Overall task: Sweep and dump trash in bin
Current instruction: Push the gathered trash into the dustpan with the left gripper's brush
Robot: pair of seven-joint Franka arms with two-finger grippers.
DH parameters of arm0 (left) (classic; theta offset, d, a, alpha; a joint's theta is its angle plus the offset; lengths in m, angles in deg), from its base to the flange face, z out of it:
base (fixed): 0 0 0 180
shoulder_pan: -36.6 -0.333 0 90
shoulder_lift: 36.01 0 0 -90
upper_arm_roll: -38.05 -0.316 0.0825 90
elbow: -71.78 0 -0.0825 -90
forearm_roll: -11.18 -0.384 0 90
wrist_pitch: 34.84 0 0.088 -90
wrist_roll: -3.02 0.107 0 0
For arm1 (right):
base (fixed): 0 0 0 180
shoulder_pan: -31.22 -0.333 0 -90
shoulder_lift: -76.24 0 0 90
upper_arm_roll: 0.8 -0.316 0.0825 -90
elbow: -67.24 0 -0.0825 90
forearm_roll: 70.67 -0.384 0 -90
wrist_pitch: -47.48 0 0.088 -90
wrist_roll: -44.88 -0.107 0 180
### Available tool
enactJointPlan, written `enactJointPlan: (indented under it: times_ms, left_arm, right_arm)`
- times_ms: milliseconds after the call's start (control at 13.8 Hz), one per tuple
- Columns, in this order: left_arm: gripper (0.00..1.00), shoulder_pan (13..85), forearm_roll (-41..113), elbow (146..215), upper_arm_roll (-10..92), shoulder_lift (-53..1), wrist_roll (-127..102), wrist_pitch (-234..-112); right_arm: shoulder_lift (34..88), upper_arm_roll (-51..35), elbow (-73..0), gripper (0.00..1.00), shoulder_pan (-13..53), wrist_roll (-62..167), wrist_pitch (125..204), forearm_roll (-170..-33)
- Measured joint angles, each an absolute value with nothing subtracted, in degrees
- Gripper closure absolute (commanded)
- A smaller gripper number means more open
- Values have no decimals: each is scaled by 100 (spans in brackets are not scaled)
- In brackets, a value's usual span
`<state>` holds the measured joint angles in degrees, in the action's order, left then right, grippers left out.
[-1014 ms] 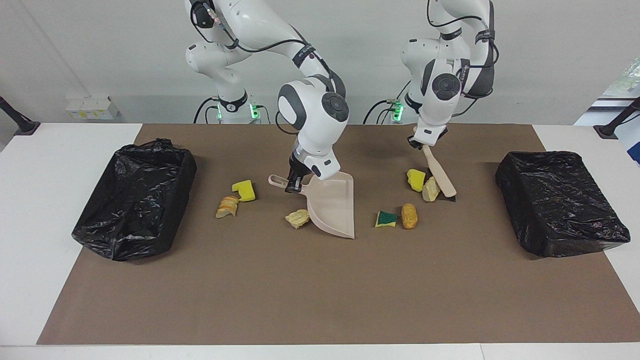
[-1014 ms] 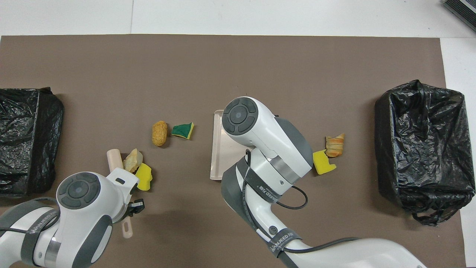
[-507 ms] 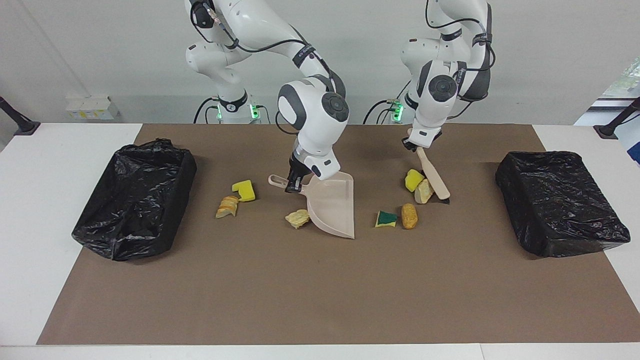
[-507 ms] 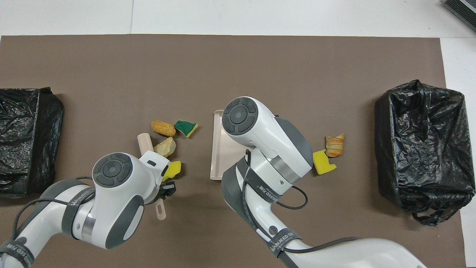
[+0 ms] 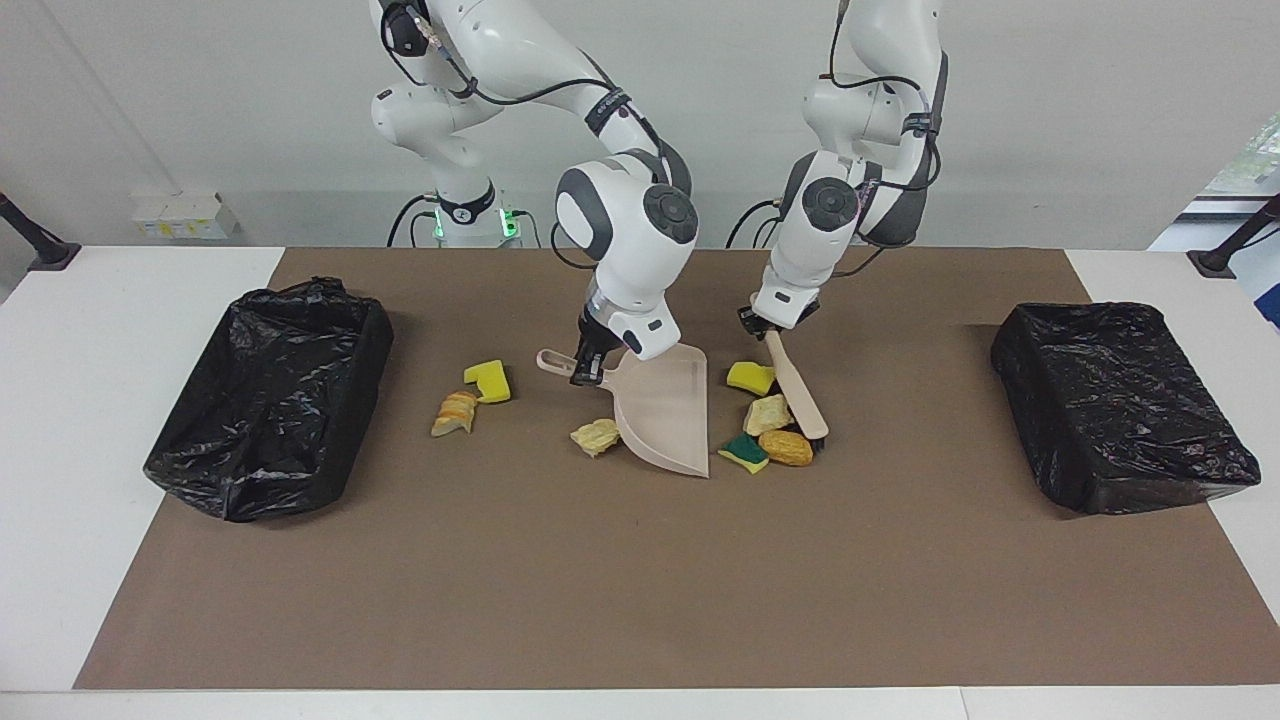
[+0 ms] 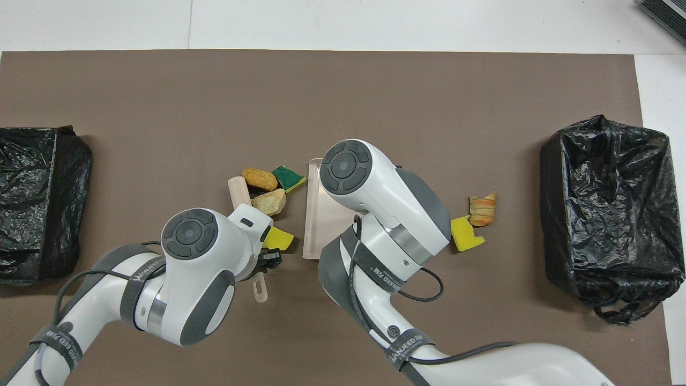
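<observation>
My left gripper (image 5: pixel 772 322) is shut on the handle of the beige brush (image 5: pixel 800 390), whose head rests on the mat. Four trash scraps are bunched between brush and dustpan: a yellow sponge (image 5: pixel 750 377), a beige lump (image 5: pixel 768 414), a green-and-yellow sponge (image 5: pixel 745 452) and a croquette (image 5: pixel 786 447). My right gripper (image 5: pixel 588 365) is shut on the handle of the beige dustpan (image 5: pixel 665 410), tilted with its lip on the mat. A bread lump (image 5: pixel 596 437) lies beside the pan. A yellow sponge (image 5: pixel 488 381) and a tan lump (image 5: pixel 455 412) lie toward the right arm's end.
A black-lined bin (image 5: pixel 275 395) stands at the right arm's end of the brown mat and another (image 5: pixel 1120 405) at the left arm's end. The overhead view shows the brush tip (image 6: pixel 236 188) beside the croquette (image 6: pixel 259 179), close to the dustpan's open edge (image 6: pixel 311 214).
My left gripper has swept the brush toward the dustpan, pushing the four scraps together up to its open edge. The right arm and dustpan have not moved.
</observation>
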<state>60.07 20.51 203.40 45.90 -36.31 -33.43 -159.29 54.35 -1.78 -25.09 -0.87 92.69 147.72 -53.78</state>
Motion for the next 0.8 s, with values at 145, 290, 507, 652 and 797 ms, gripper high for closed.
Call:
enactJointPlan:
  times_ms: [145,290,507,652,797]
  left_arm:
    - [100,6197,2173,20241,4591,-3532,-3344,-16018]
    - [100,6439,2307,20104,4595,-3383,-3362,-16125]
    - [100,6828,2700,19782,4598,-3233,-3477,-16128]
    - [100,7093,2734,19638,4599,-3217,-3709,-16124]
    - [100,7204,2738,19545,4597,-3224,-3815,-16051]
  right_arm:
    - [5435,-178,-2509,100,-87,9269,14772,-5378]
    - [5435,-178,-2509,100,-87,9269,14772,-5378]
    - [5435,-178,-2509,100,-87,9269,14772,-5378]
    - [5435,-178,-2509,100,-87,9269,14772,-5378]
    - [5435,-178,-2509,100,-87,9269,14772,-5378]
